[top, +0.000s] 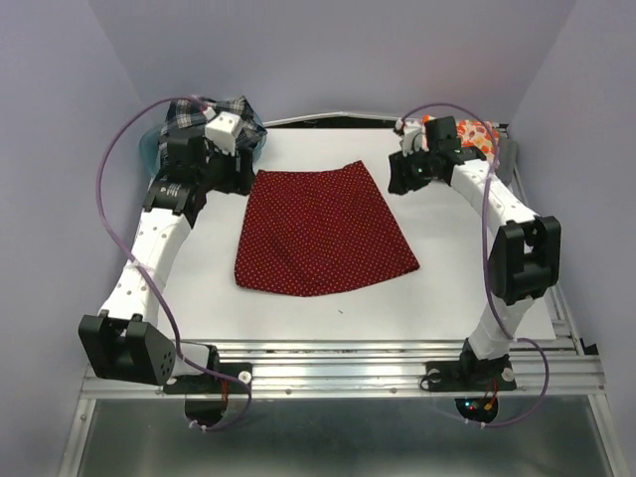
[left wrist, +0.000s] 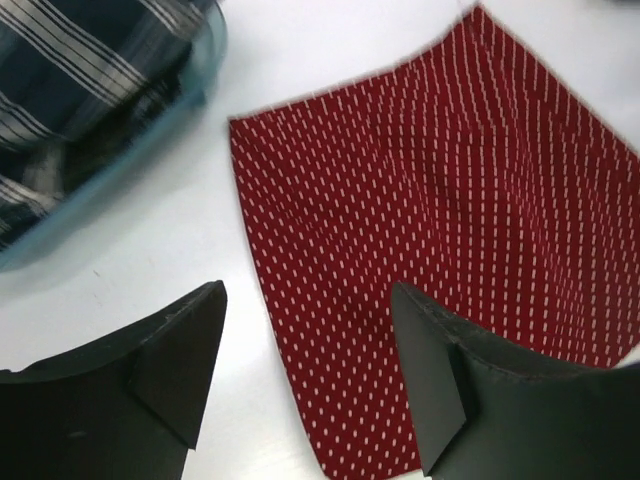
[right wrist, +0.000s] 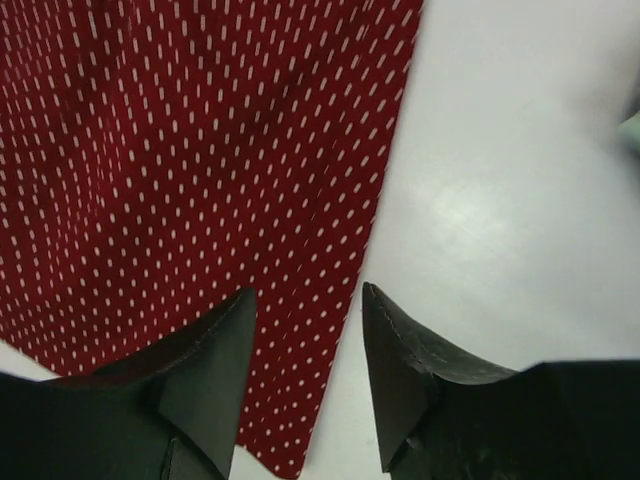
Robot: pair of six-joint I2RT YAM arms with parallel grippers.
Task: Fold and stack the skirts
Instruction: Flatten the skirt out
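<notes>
The dark red dotted skirt (top: 320, 229) lies flat in the middle of the white table. My left gripper (top: 238, 177) is open and empty above its far left corner; in the left wrist view (left wrist: 308, 330) the skirt's left edge (left wrist: 420, 220) runs between the fingers. My right gripper (top: 402, 179) is open and empty above its far right corner; the right wrist view (right wrist: 308, 335) shows the skirt's edge (right wrist: 190, 170) between the fingers. The plaid skirt (top: 204, 114) sits in the teal bin (top: 149, 145) at the far left. The floral skirt (top: 477, 137) lies at the far right.
The teal bin's rim (left wrist: 130, 150) shows in the left wrist view with the plaid skirt (left wrist: 70, 70) inside. The white table (top: 328, 318) ends in a metal rail at the near side. Purple walls close in the back and sides.
</notes>
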